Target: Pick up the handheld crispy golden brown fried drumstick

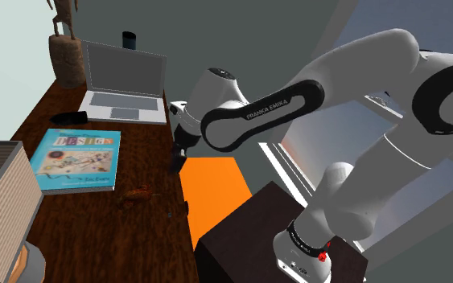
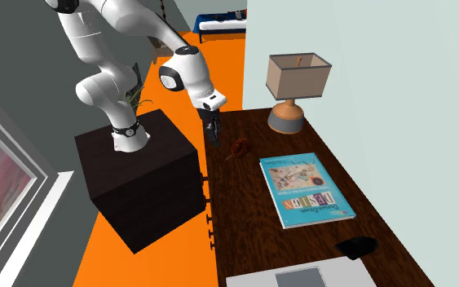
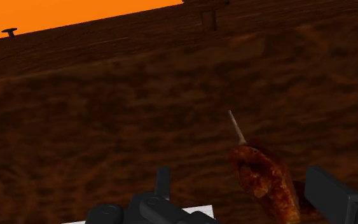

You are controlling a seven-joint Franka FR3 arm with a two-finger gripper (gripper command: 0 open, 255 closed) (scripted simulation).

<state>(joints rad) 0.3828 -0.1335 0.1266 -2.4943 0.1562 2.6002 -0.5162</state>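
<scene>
hand: we see the black hand [image 2: 212,135] at the end of the white arm, pointing down, low over the tabletop [image 2: 244,232] at the edge nearest the stand [image 2: 142,183].
hand state: wide. In the wrist view the two fingers [image 3: 163,184] stand well apart with nothing clasped.
drumstick: the red-brown fried drumstick [image 3: 266,181] lies flat on the dark wood. We see it in the gap between the fingers, closer to one of them, and neither pad is closing on it.
bone: a thin pale bone tip [image 3: 236,130] sticks out of the meat, pointing away from the hand.
drumstick position: it is near the stand-side edge of the tabletop, just beside the hand in the second exterior view. It sits to the stand side of the lamp [image 2: 294,90] and the book [image 2: 305,189], apart from both.
book: blue cover, lying flat mid-tabletop.
laptop: the grey laptop [image 1: 124,84] is open at the far end from the lamp, with a small black flat item [image 1: 72,118] just beside it.
floor: the orange floor [image 1: 212,189] shows between tabletop and stand.
</scene>
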